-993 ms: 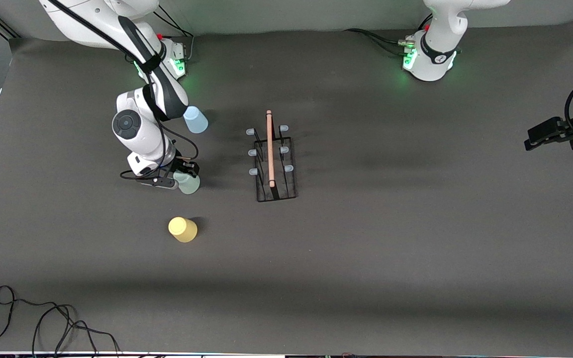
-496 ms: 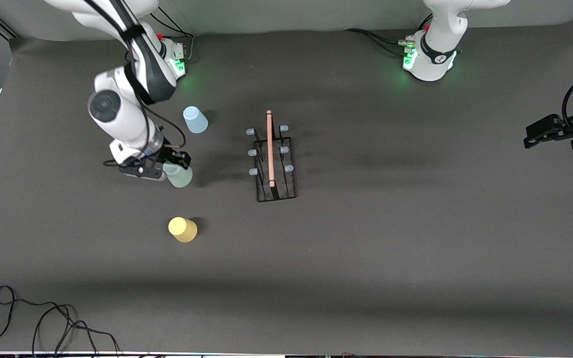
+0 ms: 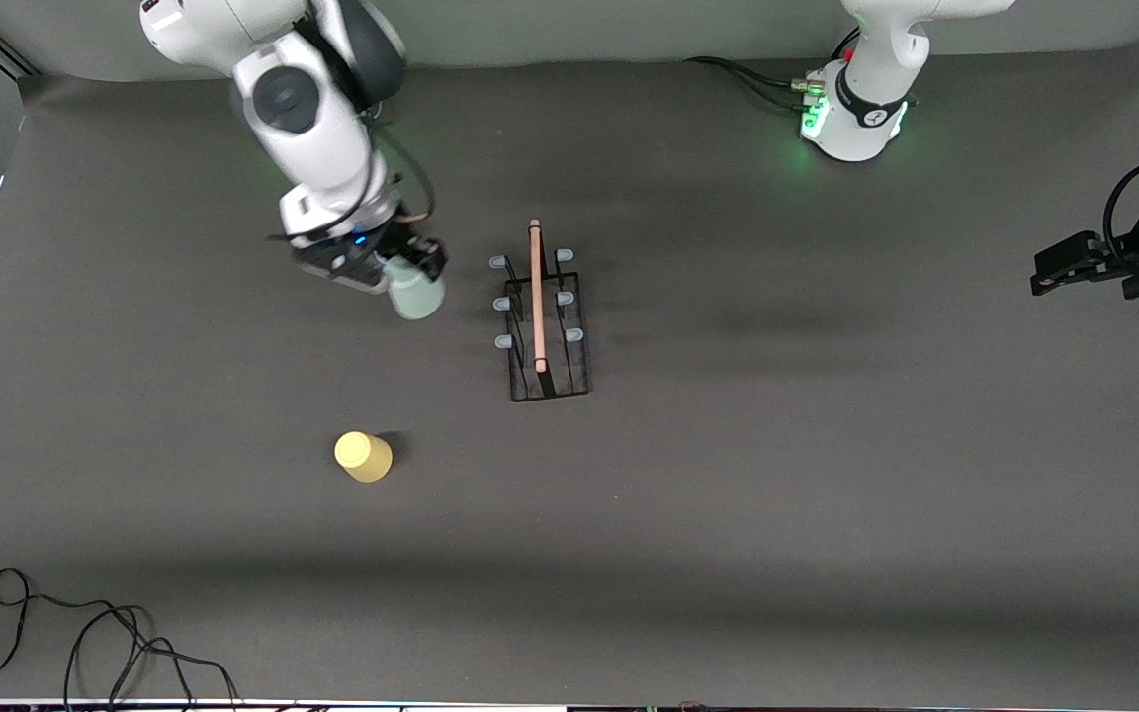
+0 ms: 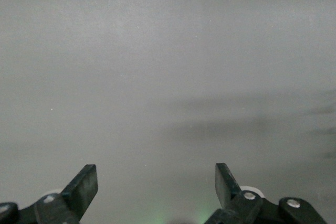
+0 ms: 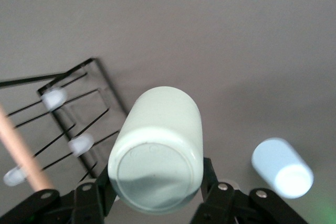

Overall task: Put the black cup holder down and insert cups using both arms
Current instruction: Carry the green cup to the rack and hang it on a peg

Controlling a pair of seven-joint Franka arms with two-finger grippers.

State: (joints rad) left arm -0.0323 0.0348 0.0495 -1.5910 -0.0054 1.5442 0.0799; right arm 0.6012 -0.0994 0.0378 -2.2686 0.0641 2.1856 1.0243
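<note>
Black cup holder (image 3: 542, 326) sits mid table (image 3: 777, 494), no cups in it. Right gripper (image 3: 401, 272) has its fingers clamped on the mint cup (image 3: 416, 295), up in the air just beside the holder (bottom facing the wrist cam). Yellow cup (image 3: 363, 457) sits nearer the front cam. Left gripper (image 4: 156, 182) waits w/ fingers spread, over the left arm's end of the table.

Light blue cup (image 5: 282, 168): hidden beneath the right arm in the front view; blurred in the right wrist view.
Left claw (image 3: 1059, 271): arm cut off at the frame's right edge.
Black cup holder (image 5: 63, 124): blurred, cut off at the frame's left edge.
</note>
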